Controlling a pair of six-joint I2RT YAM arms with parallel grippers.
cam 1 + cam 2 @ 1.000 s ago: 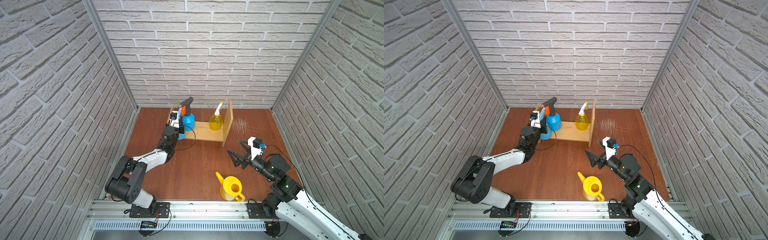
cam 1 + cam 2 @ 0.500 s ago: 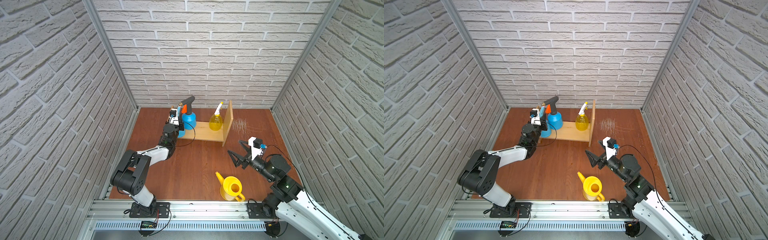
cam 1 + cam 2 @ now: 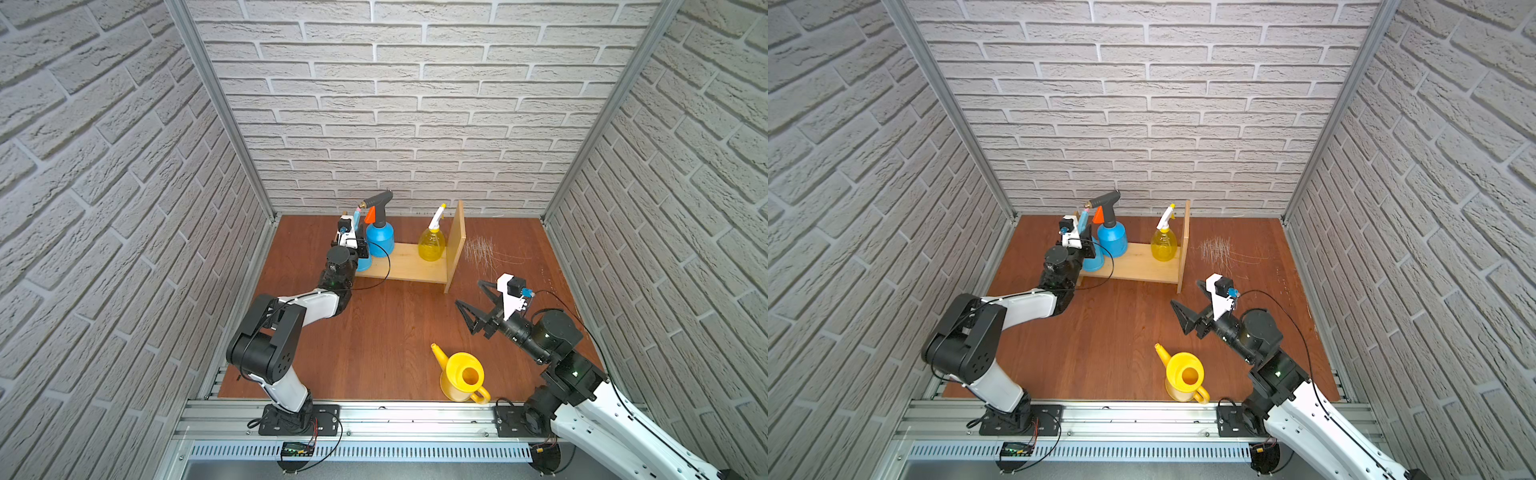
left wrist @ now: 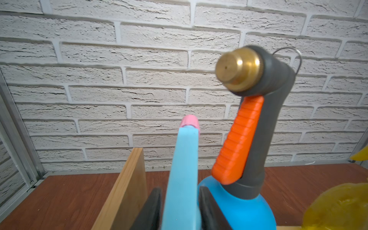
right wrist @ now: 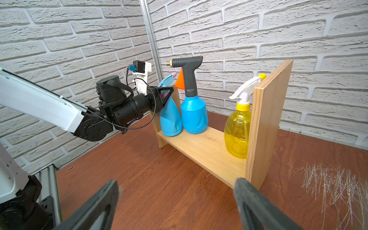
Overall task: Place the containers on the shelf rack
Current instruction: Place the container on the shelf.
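The shelf rack (image 5: 209,151) stands upright on the wooden table (image 3: 374,332) near the back brick wall, and three containers are on its board. The light-blue spray bottle (image 5: 170,119) stands upright at the left end, just beside the left side panel (image 4: 129,179), and its base touches the blue pressure sprayer (image 5: 194,115) next to it. The yellow spray bottle (image 5: 237,135) stands at the right end, close against the right side panel and well apart from the other two. The left gripper (image 5: 165,94) reaches in level from the front of the rack, and its fingers (image 4: 153,207) are clamped on either side of the light-blue spray bottle's narrow neck, below the pink tip. The bottle's base rests on the board. The watering can (image 3: 463,378) is off the rack. It stands upright on the table near the front rail, spout pointing towards the left arm. The right gripper (image 3: 468,293) hangs above the table between the watering can and the right end of the rack. Its jaws are spread wide and hold nothing. Pale scratch marks (image 3: 482,253) show on the table just beyond the right side panel.
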